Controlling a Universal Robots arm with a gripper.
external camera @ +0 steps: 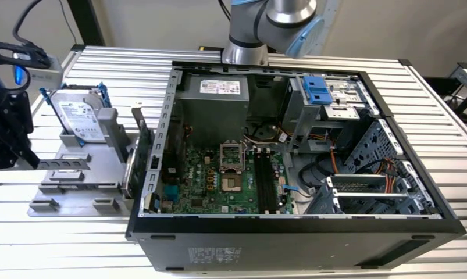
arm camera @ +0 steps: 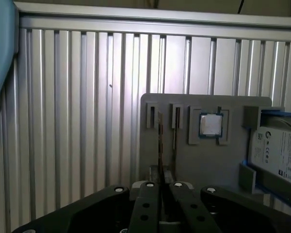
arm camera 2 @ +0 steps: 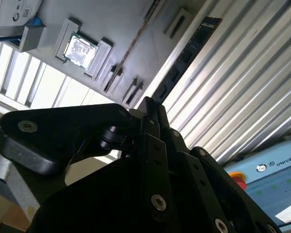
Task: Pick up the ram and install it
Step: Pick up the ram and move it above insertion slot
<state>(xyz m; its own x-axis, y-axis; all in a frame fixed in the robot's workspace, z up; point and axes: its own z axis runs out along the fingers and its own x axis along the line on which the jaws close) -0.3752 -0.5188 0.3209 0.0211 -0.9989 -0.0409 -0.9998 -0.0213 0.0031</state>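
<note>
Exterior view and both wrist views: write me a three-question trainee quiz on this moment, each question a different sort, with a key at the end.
1. Fill in: in the exterior view, the hard drive stands on that view's ____ of the computer case.
2. True or false: in the second wrist view, the gripper is shut on the ram.
3. Pick one: in the first wrist view, the silver processor chip sits in A) the grey parts tray, B) the computer case, C) the gripper.

Key: 1 left; 2 true; 3 A.
</note>
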